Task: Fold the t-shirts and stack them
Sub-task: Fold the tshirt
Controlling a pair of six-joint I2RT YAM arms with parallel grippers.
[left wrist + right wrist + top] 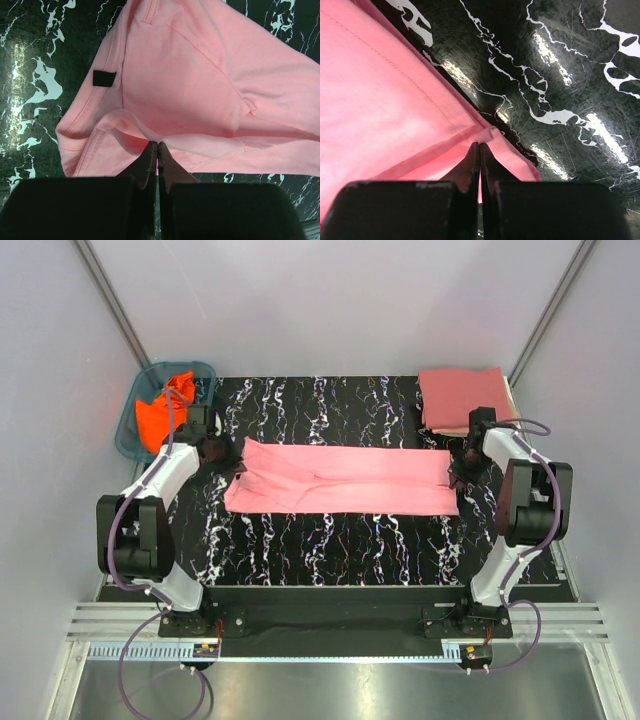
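The light pink t-shirt [340, 478] lies spread as a long flat band across the middle of the black marbled table [330, 550], and everything else sits around it. Beyond its right end, at the table's far corner, a rose-red t-shirt [462, 398] lies folded on top of a cream t-shirt [510, 405], of which only a pale edge shows. Beyond its left end, off the table's far corner, a teal basket [128, 425] holds a crumpled orange t-shirt [160, 415]. Nothing lies on the pink shirt; only the two arms reach over its ends.

The left gripper [158, 146] has its fingers pressed together on a raised pinch of cloth at the pink shirt's left end, near a small black tag [104, 78] at the neckline. The right gripper [480, 146] is likewise clamped narrow on the hemmed edge at the shirt's right end.

Counted: four t-shirts, one of each colour; one basket; two grippers, both holding the pink shirt
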